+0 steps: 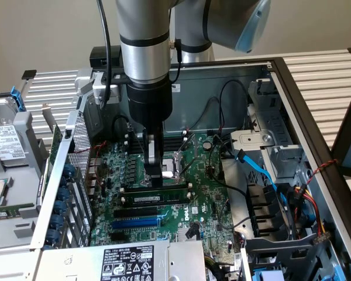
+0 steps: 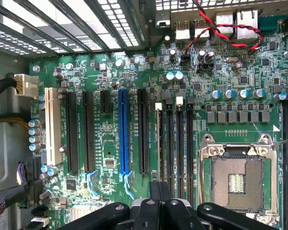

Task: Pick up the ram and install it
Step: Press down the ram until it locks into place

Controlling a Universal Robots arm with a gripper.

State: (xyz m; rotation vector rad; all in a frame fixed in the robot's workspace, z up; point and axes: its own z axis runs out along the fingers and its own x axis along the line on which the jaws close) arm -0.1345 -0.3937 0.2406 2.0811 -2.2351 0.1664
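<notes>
Green board (image 1: 164, 175): motherboard lying flat inside an open metal computer case (image 1: 292, 99), centre of the exterior view.
Arm (image 1: 141, 41): silver and black, coming down from the upper middle of the frame, pointing straight at the board.
Gripper (image 1: 155, 178): fingers pressed together, tips a little above the ram, nothing clamped between them; black fingers (image 2: 159, 201) meeting at lower centre of the wrist view.
Ram (image 1: 158, 199): green stick with a white sticker, standing on edge in a memory slot, just below the fingertips in the exterior view; seen edge-on as a thin dark strip (image 2: 159, 143) directly ahead of the fingers in the wrist view.
Memory slots (image 2: 180, 139): black, side by side, next to the ram.
Blue slot (image 1: 137, 223): lower centre of the exterior view, well clear of the gripper.
Processor socket (image 2: 237, 179): metal frame, lower right of the wrist view, uncovered.
Blue cable (image 1: 263, 170): right of centre in the exterior view, over the drive bay.
Red and black wires (image 2: 221, 28): twisted, upper right of the wrist view.
</notes>
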